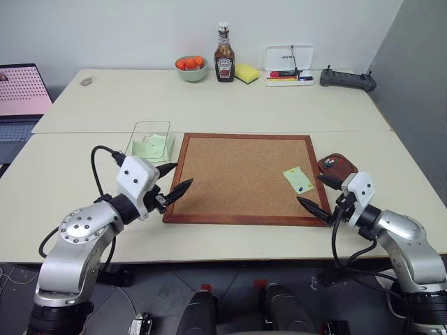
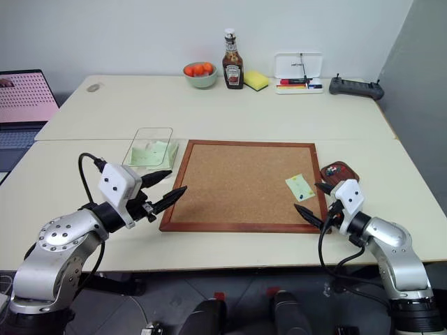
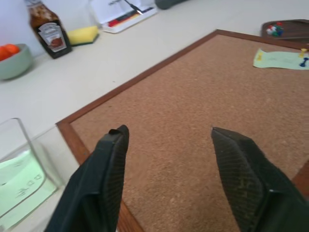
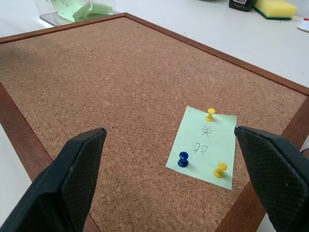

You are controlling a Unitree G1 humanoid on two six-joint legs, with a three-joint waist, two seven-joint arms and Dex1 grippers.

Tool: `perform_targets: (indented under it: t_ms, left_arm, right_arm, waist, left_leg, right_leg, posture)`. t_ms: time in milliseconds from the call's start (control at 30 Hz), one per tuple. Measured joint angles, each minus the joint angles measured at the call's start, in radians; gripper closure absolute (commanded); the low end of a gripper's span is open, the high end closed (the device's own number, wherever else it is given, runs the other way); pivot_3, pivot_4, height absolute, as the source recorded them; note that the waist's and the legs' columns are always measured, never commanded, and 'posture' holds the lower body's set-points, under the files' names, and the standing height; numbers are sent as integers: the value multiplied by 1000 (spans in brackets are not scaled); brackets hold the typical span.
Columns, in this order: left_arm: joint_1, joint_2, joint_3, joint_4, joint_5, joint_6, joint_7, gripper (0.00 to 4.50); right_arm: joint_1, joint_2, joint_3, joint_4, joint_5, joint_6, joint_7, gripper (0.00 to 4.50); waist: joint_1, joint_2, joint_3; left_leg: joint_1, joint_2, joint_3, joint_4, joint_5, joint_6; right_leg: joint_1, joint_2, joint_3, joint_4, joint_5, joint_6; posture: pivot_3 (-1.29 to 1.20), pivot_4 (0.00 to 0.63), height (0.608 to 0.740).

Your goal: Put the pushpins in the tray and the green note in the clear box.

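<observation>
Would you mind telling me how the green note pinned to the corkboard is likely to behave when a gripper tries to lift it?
The green note looks like thin paper, so probably floppy and very light. Three pushpins, two yellow and one blue, hold it on the corkboard, so pulling now would likely tear it. It lies flat, so its edge may be hard to pinch.

Pale-green note (image 4: 205, 146) bears two yellow pushpins (image 4: 210, 114) and a blue one.

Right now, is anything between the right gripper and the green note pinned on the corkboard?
No. The right gripper is open just short of the green note, with bare corkboard between. Three pushpins hold the note down.
</observation>
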Motion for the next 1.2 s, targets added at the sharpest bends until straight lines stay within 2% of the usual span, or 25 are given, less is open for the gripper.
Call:
perform_targets:
  t_ms: [167, 333, 433, 667, 833, 1167, 1200]
  left_arm:
    - [-67, -31, -82, 80, 15, -23, -30, 3616]
    - [-157, -95, -179, 201, 57, -83, -57, 4458]
    - [-203, -142, -243, 272, 86, -116, -69, 4490]
    - [-249, -230, -301, 455, 146, -174, -56, 4490]
    - [-265, -244, -330, 546, 179, -199, -79, 4490]
    - [-271, -254, -337, 570, 207, -241, -97, 4490]
    - [-271, -255, -337, 569, 207, -242, -97, 4500]
  right_arm:
    - [-1, 2, 1, -5, 0, 3, -3, 0]
    - [-11, 17, 4, -7, 0, 6, -8, 0]
    - [-23, 26, 6, -16, 1, 16, -15, 0]
    - [-83, 55, 5, -12, 2, 70, -62, 0]
    - [-185, 66, 45, 47, -13, 159, -103, 0]
    - [-392, 58, 120, 231, -51, 390, -128, 0]
    - [-404, 58, 127, 246, -59, 397, -127, 349]
  waist:
    - [-1, 0, 0]
    - [0, 0, 0]
    - [-1, 0, 0]
    - [-3, 0, 0]
    - [-2, 0, 0]
    - [-1, 1, 0]
    - [-1, 1, 0]
  left_leg:
    - [0, 0, 0, 0, 0, 0]
    - [1, -1, 0, 0, 0, 0]
    - [1, -1, 0, 0, 0, 0]
    - [2, 0, 0, 0, 0, 0]
    - [2, 0, 0, 0, 0, 0]
    - [2, -1, -1, 0, 0, 0]
    - [2, -1, -1, 0, 0, 0]
  right_leg:
    - [0, 0, 0, 0, 0, 0]
    - [1, 0, 0, 0, 0, 0]
    - [1, 0, 0, 0, 3, 4]
    - [2, 0, 0, 0, 3, 6]
    - [2, 0, 0, 1, 4, 6]
    - [2, 0, 0, 1, 4, 6]
    - [2, 0, 0, 1, 4, 6]
  posture:
    - [0, 150, 740]
    - [0, 150, 740]
    - [0, 150, 740]
    - [0, 150, 740]
    - [0, 150, 740]
    - [0, 150, 740]
    - [0, 150, 740]
